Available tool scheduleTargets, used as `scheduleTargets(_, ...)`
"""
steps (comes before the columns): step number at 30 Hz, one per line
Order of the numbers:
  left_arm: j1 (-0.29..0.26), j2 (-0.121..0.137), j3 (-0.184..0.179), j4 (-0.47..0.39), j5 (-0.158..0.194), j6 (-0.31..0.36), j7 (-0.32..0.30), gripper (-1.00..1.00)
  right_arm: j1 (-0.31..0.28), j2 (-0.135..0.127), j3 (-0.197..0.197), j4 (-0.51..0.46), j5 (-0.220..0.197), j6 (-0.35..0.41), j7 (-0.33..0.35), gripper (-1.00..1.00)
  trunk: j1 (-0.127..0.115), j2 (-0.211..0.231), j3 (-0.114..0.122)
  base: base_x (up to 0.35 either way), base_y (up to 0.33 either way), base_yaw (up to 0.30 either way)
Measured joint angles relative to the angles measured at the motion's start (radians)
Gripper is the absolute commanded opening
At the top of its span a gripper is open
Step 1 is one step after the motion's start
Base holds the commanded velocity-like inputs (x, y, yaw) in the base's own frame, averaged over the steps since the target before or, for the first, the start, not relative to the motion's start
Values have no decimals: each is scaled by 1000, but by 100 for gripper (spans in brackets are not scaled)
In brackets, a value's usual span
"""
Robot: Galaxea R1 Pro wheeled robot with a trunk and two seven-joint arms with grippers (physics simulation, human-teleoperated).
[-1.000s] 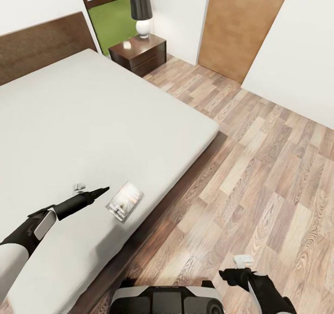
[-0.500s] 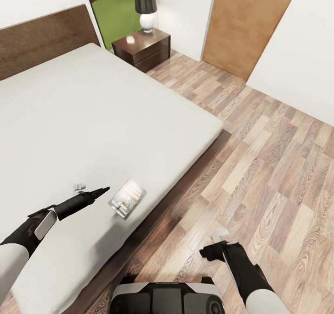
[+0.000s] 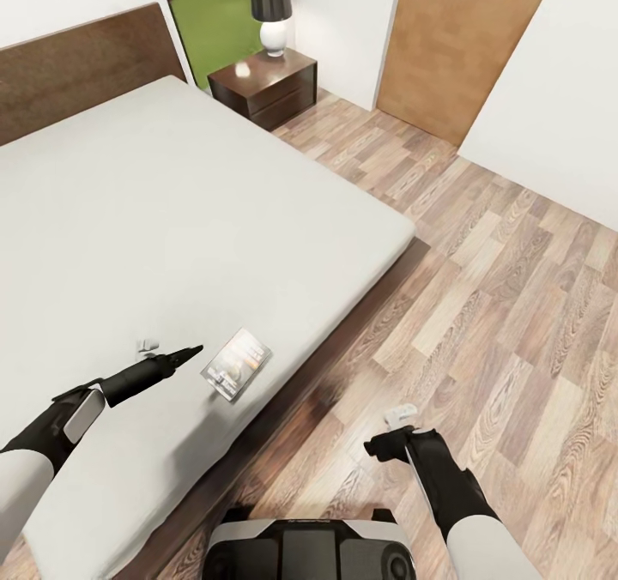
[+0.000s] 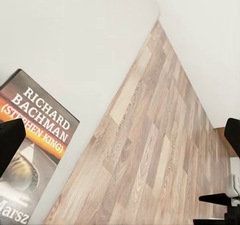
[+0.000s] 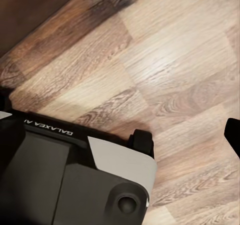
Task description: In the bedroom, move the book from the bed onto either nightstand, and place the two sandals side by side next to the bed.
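The book (image 3: 236, 363) lies flat on the bed's light mattress (image 3: 189, 211), near its front edge. In the left wrist view the book's (image 4: 35, 135) dark cover with an orange band and "Richard Bachman" lettering faces up. My left gripper (image 3: 193, 351) hovers low over the mattress just left of the book, open and holding nothing. Over the wooden floor beside the bed frame, my right gripper (image 3: 378, 444) is open and empty. The nightstand (image 3: 266, 82) with its lamp (image 3: 273, 5) stands at the bed's far corner. The sandals are out of view.
A brown door (image 3: 463, 39) is in the far wall, right of the nightstand. Wood floor (image 3: 498, 305) stretches along the bed's right side. My own base (image 3: 305, 550) sits close to the bed's front corner and also appears in the right wrist view (image 5: 75, 175).
My right arm has swung left and forward, toward the bed frame. The camera has shifted a little. The left arm and the book have stayed put.
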Motion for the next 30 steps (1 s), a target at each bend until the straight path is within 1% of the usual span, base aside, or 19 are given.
scheduleTargets(8, 0, 0, 0, -1, 0, 0, -1, 100, -2, -3, -2, -2, 0, -7, 0, 100, 0, 0, 0, 0, 0, 1)
scheduleTargets(17, 0, 0, 0, -1, 0, 0, -5, 100, -2, -1, 1, -3, 0, -9, 1, 100, 0, 0, -1, 0, 0, 0)
scheduleTargets(30, 0, 0, 0, -1, 0, 1, -8, 100, -2, 0, -1, -4, -1, -8, 6, 100, 0, 0, -18, 0, 0, 0)
